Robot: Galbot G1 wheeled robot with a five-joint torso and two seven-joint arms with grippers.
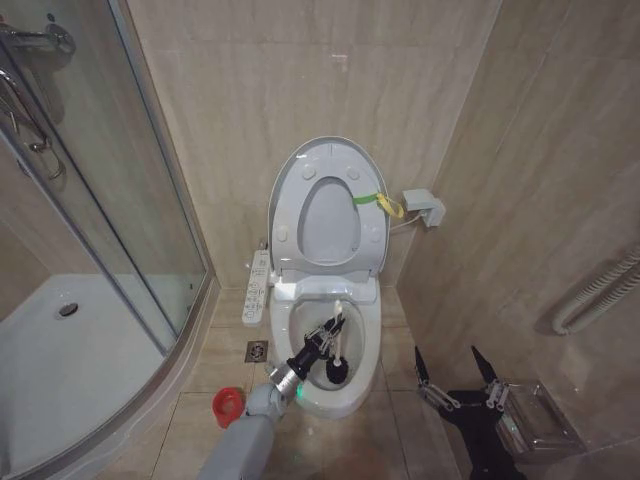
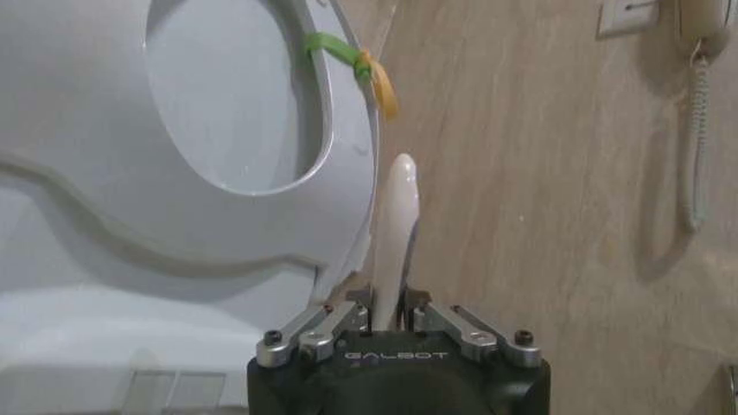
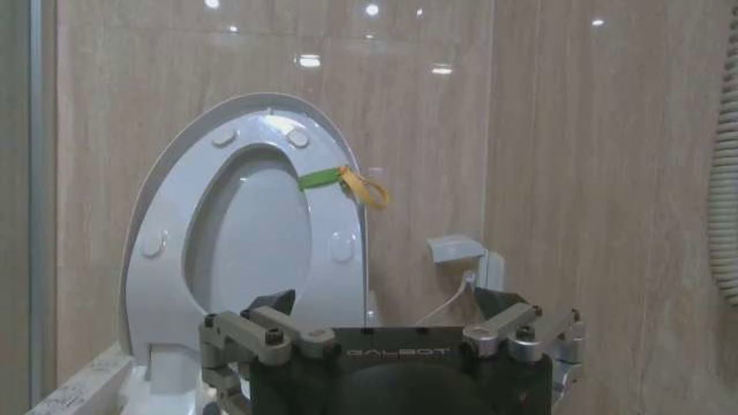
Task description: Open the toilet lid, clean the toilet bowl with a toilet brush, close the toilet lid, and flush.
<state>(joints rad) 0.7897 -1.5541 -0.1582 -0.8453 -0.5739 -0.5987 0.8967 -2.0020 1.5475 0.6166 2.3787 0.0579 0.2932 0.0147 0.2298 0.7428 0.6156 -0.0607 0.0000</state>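
Setting: a tiled bathroom is seen from the head view, with a glass shower enclosure on the left and beige wall tiles behind.
Toilet lid: the toilet lid is raised upright against the back wall, with the ring-shaped seat lifted against it; a green-yellow tag is tied to the seat's rim.
Toilet bowl: the toilet bowl is uncovered, with a control panel fixed along its left side.
Toilet brush: the toilet brush is held inside the bowl, its dark head low in the basin and its white handle pointing up towards the seat.
Left gripper: the left gripper is reached over the bowl, its fingers pinched on the brush handle.
Right gripper: the right gripper is held low to the right of the bowl, well apart from it, with its jaws spread and nothing between them.
Holder: a small red holder is set on the floor just left of the bowl's front.
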